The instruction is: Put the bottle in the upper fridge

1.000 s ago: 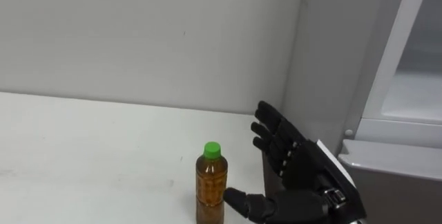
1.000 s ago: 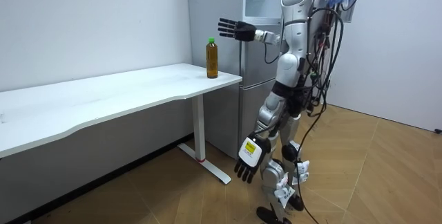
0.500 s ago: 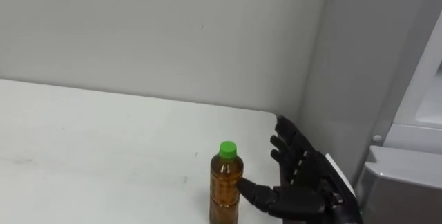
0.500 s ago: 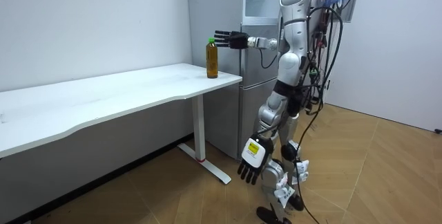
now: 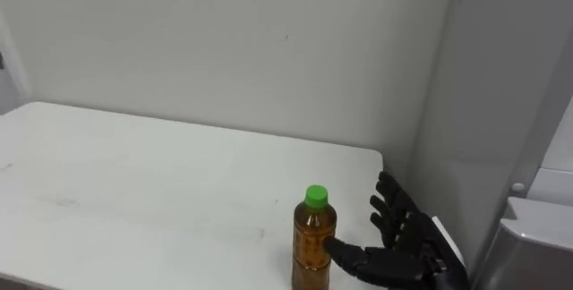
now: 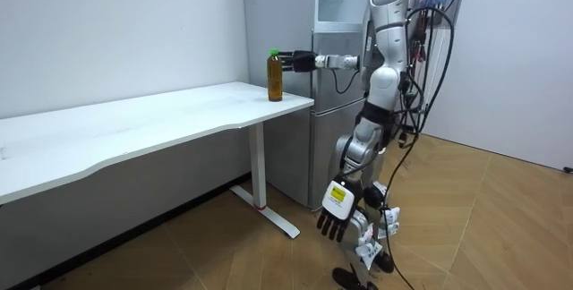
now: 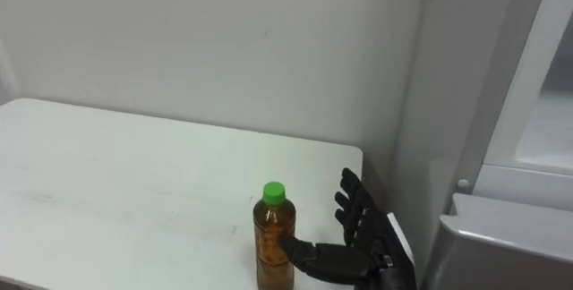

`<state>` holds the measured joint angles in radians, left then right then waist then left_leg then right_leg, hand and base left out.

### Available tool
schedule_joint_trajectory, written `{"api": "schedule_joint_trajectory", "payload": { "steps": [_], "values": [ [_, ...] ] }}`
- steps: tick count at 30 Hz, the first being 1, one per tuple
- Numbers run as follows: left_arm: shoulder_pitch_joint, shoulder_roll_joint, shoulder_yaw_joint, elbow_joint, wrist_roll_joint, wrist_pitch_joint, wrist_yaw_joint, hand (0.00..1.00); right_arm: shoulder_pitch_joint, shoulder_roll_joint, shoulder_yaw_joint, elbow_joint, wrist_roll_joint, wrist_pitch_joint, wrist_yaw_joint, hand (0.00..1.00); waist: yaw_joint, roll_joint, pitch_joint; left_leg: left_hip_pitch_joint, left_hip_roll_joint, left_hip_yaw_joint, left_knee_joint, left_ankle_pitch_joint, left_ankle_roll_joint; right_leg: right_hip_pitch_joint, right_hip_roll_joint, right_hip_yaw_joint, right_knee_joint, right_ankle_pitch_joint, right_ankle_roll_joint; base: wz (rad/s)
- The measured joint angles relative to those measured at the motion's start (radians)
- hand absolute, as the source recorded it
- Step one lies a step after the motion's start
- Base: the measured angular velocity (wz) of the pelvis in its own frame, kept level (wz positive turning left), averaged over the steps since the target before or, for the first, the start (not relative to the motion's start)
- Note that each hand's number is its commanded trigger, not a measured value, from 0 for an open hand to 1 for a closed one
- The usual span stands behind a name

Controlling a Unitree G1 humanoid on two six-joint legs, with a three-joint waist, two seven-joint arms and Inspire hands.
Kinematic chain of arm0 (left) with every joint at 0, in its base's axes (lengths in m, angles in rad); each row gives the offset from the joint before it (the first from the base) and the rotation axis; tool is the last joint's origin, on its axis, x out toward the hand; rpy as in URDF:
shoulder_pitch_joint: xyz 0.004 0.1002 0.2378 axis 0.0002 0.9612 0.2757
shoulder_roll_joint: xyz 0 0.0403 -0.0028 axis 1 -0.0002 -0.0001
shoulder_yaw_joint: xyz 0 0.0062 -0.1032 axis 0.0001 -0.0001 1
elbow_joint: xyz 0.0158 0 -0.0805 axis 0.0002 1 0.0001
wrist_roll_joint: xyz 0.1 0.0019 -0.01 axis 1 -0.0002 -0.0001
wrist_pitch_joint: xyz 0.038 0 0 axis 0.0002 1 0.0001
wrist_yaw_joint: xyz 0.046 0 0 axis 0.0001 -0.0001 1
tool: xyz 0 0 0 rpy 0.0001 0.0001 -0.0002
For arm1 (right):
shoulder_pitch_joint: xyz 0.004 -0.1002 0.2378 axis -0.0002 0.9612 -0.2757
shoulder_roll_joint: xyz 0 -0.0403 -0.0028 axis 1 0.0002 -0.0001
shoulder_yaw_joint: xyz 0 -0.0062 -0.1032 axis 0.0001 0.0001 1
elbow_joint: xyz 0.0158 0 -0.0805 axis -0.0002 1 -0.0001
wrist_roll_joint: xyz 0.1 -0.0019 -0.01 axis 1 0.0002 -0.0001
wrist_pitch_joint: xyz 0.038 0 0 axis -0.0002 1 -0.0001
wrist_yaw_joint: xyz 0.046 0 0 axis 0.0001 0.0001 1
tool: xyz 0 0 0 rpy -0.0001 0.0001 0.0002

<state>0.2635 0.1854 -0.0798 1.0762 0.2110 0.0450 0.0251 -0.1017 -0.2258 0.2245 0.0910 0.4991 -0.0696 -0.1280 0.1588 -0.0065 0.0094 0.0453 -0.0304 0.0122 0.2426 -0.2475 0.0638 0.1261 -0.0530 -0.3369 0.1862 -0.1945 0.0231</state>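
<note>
We see the bottle standing upright on the white table, close to the table's near edge and towards its right end. It holds amber liquid and has a green cap. Just to its right is the robot's right hand, with its palm turned to the bottle. Its fingers are straight and spread apart, and the thumb reaches across to the bottle's side. We cannot tell whether the thumb touches it. Nothing is gripped.

In the room view the robot stands upright at the table's end with its right arm stretched out level to the bottle. Its left hand hangs low beside its leg with the fingers loose and holds nothing.

The grey fridge stands just beyond the table's end, against the pale wall. We see a light interior in its upper part.
</note>
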Motion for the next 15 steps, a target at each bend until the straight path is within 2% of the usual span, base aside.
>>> {"api": "schedule_joint_trajectory", "payload": {
  "steps": [3,8,15],
  "values": [
    [0.002,0.000,0.007,-0.007,0.000,0.000,0.000,0.00,-0.001,0.000,0.001,0.024,-0.039,0.000,0.000,0.00,0.016,-0.010,-0.0013,-0.004,0.000,-0.001,-0.001,0.000,0.000,-0.001,-0.002,-0.017,0.001,0.000,0.000,0.05],
    [0.007,0.000,0.007,-0.026,0.000,0.010,0.000,0.00,-0.027,-0.001,0.032,0.079,-0.073,0.000,-0.001,0.00,0.021,-0.031,-0.0008,-0.015,0.000,-0.008,0.007,0.000,0.000,-0.001,-0.004,-0.040,0.001,0.000,0.000,0.13],
    [0.017,0.001,0.006,-0.044,-0.002,0.014,0.001,0.00,-0.040,-0.002,0.064,0.101,-0.073,0.000,-0.016,0.00,0.044,-0.034,-0.0003,-0.022,-0.002,-0.018,0.023,0.000,0.000,0.003,-0.006,-0.050,-0.001,0.000,0.000,0.09]
  ]
}}
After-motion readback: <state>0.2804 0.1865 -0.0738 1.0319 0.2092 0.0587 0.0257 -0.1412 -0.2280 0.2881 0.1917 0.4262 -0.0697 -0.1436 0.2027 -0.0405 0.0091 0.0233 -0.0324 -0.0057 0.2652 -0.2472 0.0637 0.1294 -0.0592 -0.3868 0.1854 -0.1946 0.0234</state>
